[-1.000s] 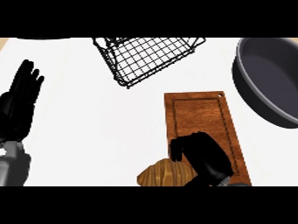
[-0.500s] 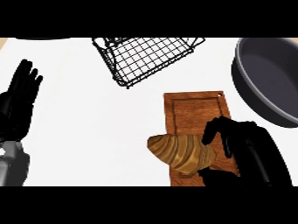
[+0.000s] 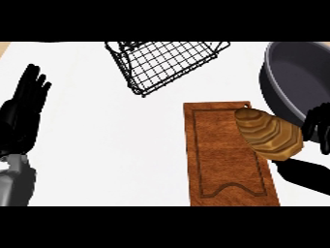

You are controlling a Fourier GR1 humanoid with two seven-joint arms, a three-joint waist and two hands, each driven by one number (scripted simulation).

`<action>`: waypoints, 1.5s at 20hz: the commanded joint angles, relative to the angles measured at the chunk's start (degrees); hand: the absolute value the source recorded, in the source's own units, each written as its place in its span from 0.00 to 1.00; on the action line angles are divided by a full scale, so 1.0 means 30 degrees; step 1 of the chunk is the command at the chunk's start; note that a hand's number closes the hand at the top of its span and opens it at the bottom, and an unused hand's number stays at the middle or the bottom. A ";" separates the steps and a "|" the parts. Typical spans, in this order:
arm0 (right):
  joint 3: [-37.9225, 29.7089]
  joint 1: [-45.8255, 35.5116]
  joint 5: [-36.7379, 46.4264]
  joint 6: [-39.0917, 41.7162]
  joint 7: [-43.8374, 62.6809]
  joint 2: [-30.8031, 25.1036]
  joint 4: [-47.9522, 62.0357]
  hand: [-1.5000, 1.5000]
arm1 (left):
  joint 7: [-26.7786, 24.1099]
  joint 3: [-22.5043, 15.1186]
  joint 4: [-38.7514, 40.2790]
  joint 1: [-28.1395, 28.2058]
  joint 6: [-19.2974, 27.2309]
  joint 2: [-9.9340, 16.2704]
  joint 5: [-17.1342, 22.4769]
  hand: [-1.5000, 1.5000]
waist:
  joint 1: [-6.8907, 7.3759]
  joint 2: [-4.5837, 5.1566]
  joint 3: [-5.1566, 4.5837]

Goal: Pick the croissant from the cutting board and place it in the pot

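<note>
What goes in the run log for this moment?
right hand: holds croissant | position: over cutting board, beside pot | left hand: resting

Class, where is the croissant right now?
In the head view, the croissant sits right of centre, held by the right hand, between cutting board and pot.

The cutting board (image 3: 221, 160) is reddish-brown wood with visible grain and a routed groove, satin in finish. The croissant (image 3: 269, 133) looks golden, ridged and slightly glossy. The pot (image 3: 296, 80) is dark grey metal, smooth and matt. The basket (image 3: 164, 63) is thin black wire mesh. The desk (image 3: 103, 145) is plain white, smooth and matt.
</note>
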 commanded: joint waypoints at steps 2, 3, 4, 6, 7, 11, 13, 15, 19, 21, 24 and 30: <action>-0.4280 -0.2105 -0.3675 0.0219 -0.0919 -0.1208 0.2745 1.00 | 0.1114 -0.0189 -0.1124 -0.0024 -0.0202 0.0243 -0.0028 0.50 | 0.0145 0.0017 0.0015; -0.3642 -0.2124 -0.3359 0.0844 0.0661 -0.1043 0.1422 1.00 | -0.1272 0.0804 0.1600 -0.0086 -0.0945 0.0315 0.0576 0.50 | 0.0028 0.0021 -0.0005; -0.4512 -0.1898 -0.3055 -0.0895 -0.2163 -0.1515 0.4448 1.00 | -0.1337 0.0166 0.0531 0.0789 -0.0823 -0.0130 0.0272 0.50 | 0.0137 0.0042 0.0006; -0.6040 -0.3928 -0.4385 -0.0006 -0.1549 -0.2773 0.5796 1.00 | -0.0474 -0.0282 -0.0112 0.0364 0.0148 -0.0471 -0.0487 0.50 | 0.0169 0.0027 0.0008; -0.6764 -0.3606 -0.5117 -0.0219 -0.2302 -0.2895 0.6686 1.00 | -0.0506 0.0354 0.0860 -0.0491 -0.0394 0.0111 0.0061 0.50 | 0.0106 0.0049 0.0010; -0.7435 -0.4232 -0.5638 -0.1168 -0.3966 -0.3518 0.9527 1.00 | 0.0859 0.0254 -0.0775 -0.0209 -0.0422 0.0250 0.0184 0.50 | 0.0165 0.0020 0.0012; -0.7057 -0.4386 -0.5184 -0.2910 -0.5755 -0.2815 1.1442 1.00 | -0.0872 0.0570 0.0747 0.0100 -0.0962 0.0237 0.0316 0.50 | 0.0189 0.0056 0.0008; -0.6004 -0.4047 -0.0433 -0.4038 -0.6411 -0.4993 1.1754 1.00 | -0.1279 0.0241 0.0872 0.0076 -0.0708 -0.0190 0.0141 0.50 | 0.0537 0.0257 0.0000; -0.6092 -0.5752 0.1922 -0.6353 -0.7112 -0.6393 1.6259 1.00 | -0.0205 0.0459 0.1417 -0.1305 -0.0876 0.0186 0.0493 0.50 | 0.0591 0.0287 0.0015; -0.5751 -0.6518 0.2756 -0.7942 -0.7210 -0.5905 1.8434 1.00 | -0.0592 0.0162 -0.0213 0.0508 -0.0938 0.0093 0.0176 0.50 | 0.0665 0.0132 0.0014; -0.6468 -0.8012 0.2124 -0.9624 -0.9755 -0.6531 2.3128 1.00 | 0.0675 -0.0384 0.0341 -0.1359 0.0272 -0.0514 -0.0540 0.50 | 0.0515 0.0172 0.0031; -0.7848 -1.0145 0.0828 -0.9717 -1.1193 -0.7193 2.9627 1.00 | -0.0718 -0.0539 -0.0752 0.0930 -0.0533 -0.0680 -0.0276 0.50 | 0.0988 0.0241 0.0048</action>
